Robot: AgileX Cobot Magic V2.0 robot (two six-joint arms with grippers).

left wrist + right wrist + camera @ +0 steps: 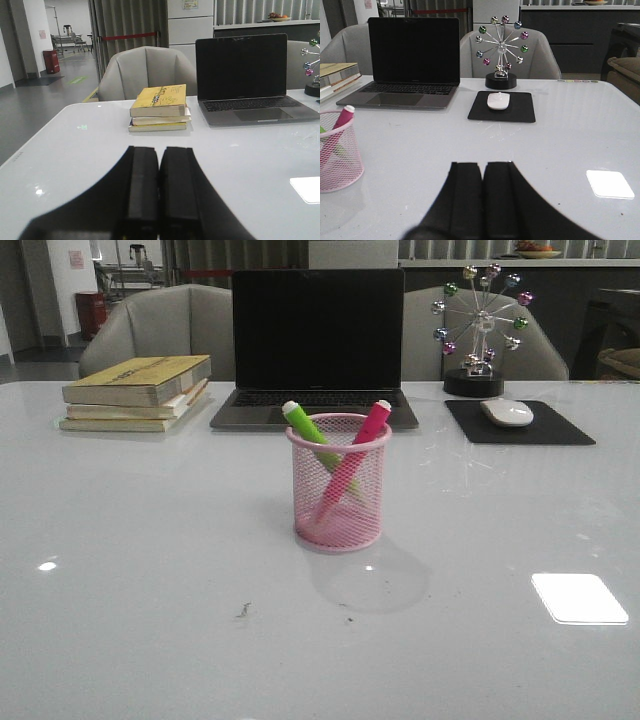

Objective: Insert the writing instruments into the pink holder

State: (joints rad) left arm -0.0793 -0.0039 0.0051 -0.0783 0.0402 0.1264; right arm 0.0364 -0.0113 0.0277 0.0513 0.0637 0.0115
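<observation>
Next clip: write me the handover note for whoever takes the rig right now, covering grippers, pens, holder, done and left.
Left gripper: shut, empty, above the table, away from the holder.
Right gripper: shut, empty, also back from the holder.
Holder: upright mid-table, in front of the laptop.
Green pen: in the holder, leaning left, white tip up.
Pink pen: in the holder, leaning right, crossing the green one.
Done: both pens are in.
Left: nothing visible; no other pens lie on the table in these views.

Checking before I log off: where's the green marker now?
Front view: the green marker stands in the pink holder, table centre, crossing the pink marker.
</observation>
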